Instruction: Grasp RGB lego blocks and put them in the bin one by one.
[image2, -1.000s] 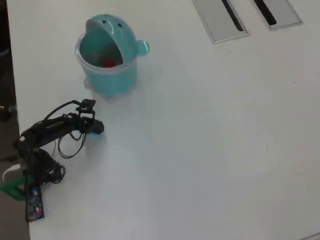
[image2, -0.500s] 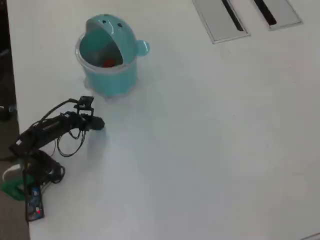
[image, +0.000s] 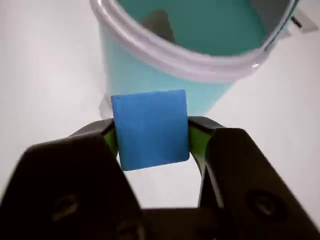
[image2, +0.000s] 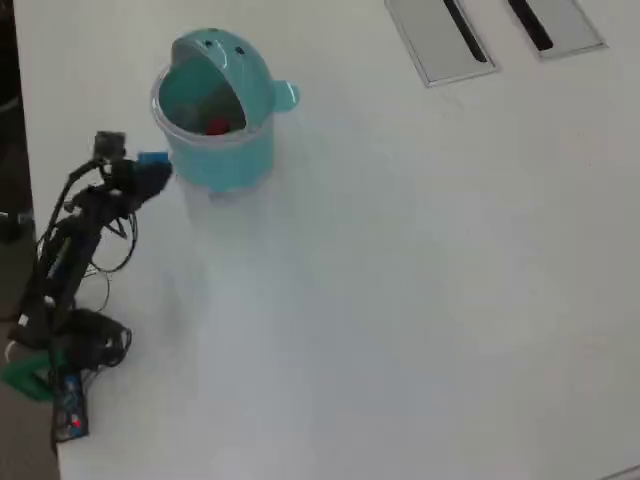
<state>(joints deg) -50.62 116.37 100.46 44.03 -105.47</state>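
- Gripper (image: 152, 137) clamps the blue block (image: 150, 129) between green-lined jaws; held just beside the bin (image: 150, 75), below its rim, likely staged for lifting over.
- Bin: glossy teal plastic, round, translucent lip, lid open; red block (image2: 216, 126) inside; blue block matte, square-edged.

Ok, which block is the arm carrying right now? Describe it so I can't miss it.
Find the round teal bin on the white table. Just left of it in the overhead view, the end effector grips the blue block, off the table, unlike the red block inside the bin.
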